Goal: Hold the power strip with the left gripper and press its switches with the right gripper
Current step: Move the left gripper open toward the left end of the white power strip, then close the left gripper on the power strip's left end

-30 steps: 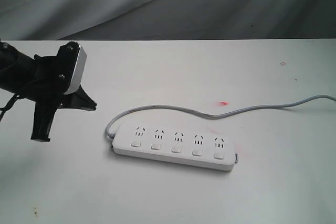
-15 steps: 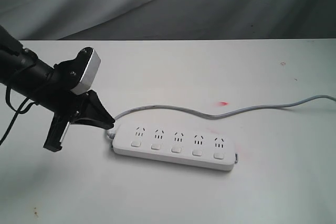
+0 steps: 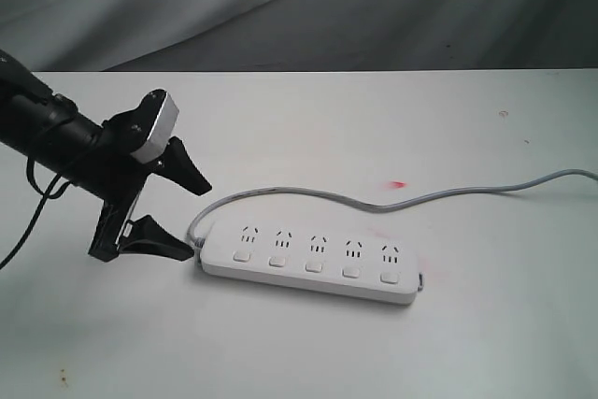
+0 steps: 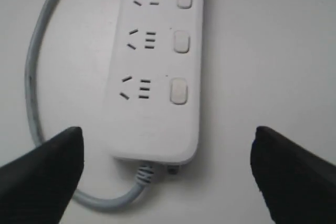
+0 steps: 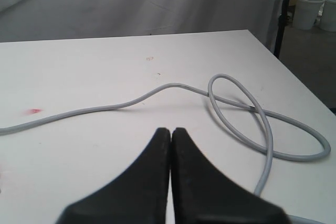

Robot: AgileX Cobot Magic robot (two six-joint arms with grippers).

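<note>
Exterior: left gripper hanging spread wide and empty just beside cord end of power strip, which is lying flat on table. Best going in square, jaws straddling strip's width, closing clear of switches. Right arm not showing.

Left wrist: fingers flanking strip end, not touching. Far sockets cut off.

Right wrist: right gripper clenched on nothing, hovering over looped cord. Strip not showing.
</note>
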